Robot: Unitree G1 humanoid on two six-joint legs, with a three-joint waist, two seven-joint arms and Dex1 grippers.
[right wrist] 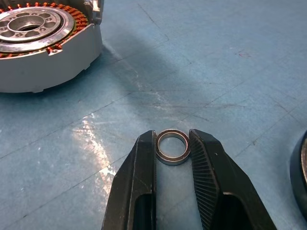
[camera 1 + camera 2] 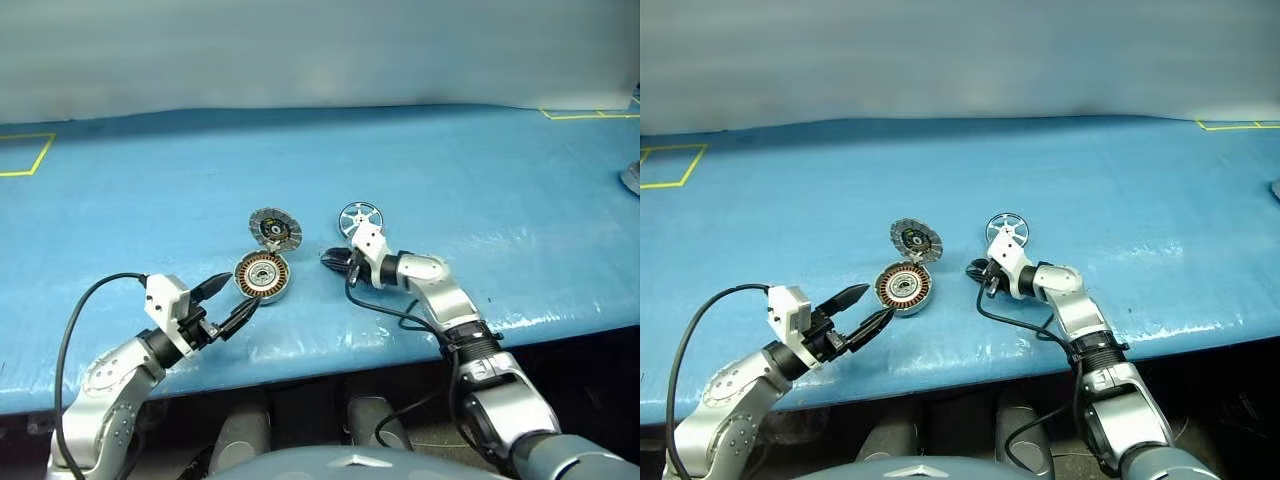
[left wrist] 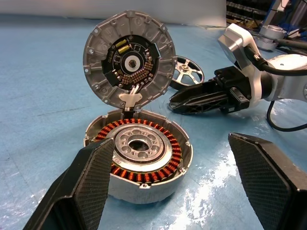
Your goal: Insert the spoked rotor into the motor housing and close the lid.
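The right gripper (image 1: 172, 143) is clamped on a small metal ring (image 1: 172, 146), pinched between its two black fingertips just above the blue table cover (image 2: 480, 180). In the head views this gripper sits near the middle of the table, its tips pointing toward 9 o'clock. The spoked rotor (image 2: 360, 217) rests tilted on the cover just beyond the gripper's wrist, at about 12 o'clock from it. At 9 o'clock from the right gripper, a short way off, stands the motor housing (image 2: 263, 276), copper windings ringing its silver centre. The lid (image 3: 128, 61) stands open, tilted up on its hinge at the housing's far edge, roughly 12 o'clock from it, inner face with a dark circuit board showing; any printing on the board is too small to read. The left gripper (image 2: 233, 300) has its fingers spread wide apart, empty, at 8 o'clock from the housing, one fingertip (image 3: 88, 177) close beside its rim
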